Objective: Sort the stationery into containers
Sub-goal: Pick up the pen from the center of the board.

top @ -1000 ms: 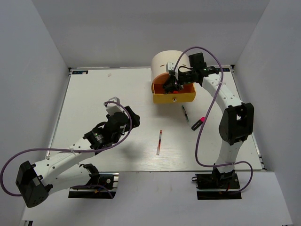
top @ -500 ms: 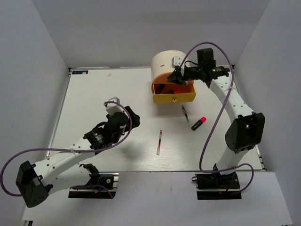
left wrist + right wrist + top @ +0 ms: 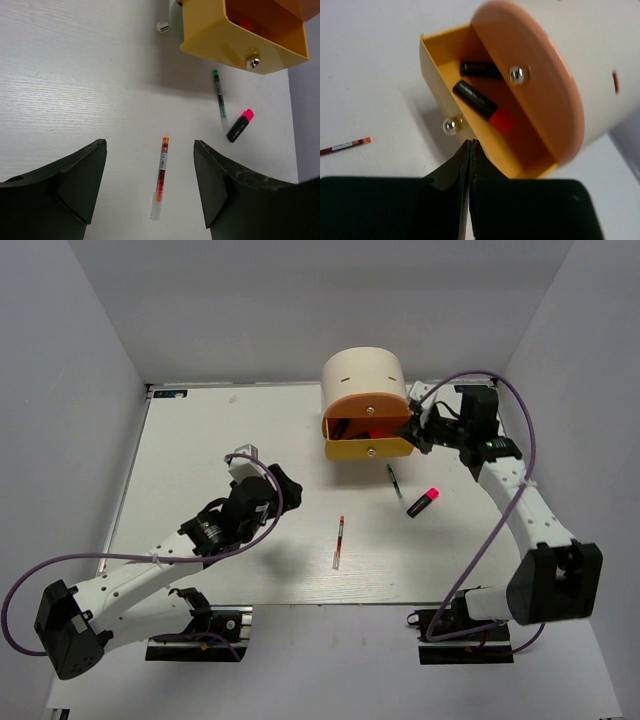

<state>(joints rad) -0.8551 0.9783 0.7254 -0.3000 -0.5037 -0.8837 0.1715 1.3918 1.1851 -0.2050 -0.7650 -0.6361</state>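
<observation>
Two pens (image 3: 339, 541), one pink highlighter (image 3: 423, 501) loose; drawer (image 3: 345, 450) holds perhaps two.

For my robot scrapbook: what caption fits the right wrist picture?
Shut right gripper before the open yellow drawer with two highlighters inside; red pen on the table.

The cream drum unit (image 3: 363, 370) has its yellow drawer (image 3: 370, 448) pulled open, holding 2 black highlighters (image 3: 475, 96), 1 seemingly orange-ended. Loose in front lie a red pen (image 3: 338, 541), a dark pen (image 3: 393, 480) and a pink-ended highlighter (image 3: 423, 502), all apart.
</observation>
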